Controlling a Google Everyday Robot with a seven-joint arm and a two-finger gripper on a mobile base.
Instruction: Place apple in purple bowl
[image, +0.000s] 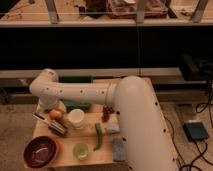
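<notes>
Orange-red apple (55, 114) sits on the table (63, 143) left of the cup (76, 118). Gripper (50, 124) hangs above and just behind it; whether open or closed, I cannot tell. Bowl (41, 151) sits apart, nearer.

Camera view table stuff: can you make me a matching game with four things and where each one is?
Things: 1 apple; 2 purple bowl; 3 light green cup; 4 grape bunch.
Places: A front left corner of the table; B right of the white cup; C below the gripper, left of the white cup; D front edge, right of the purple bowl.
Pairs: 1-C, 2-A, 3-D, 4-B.
</notes>
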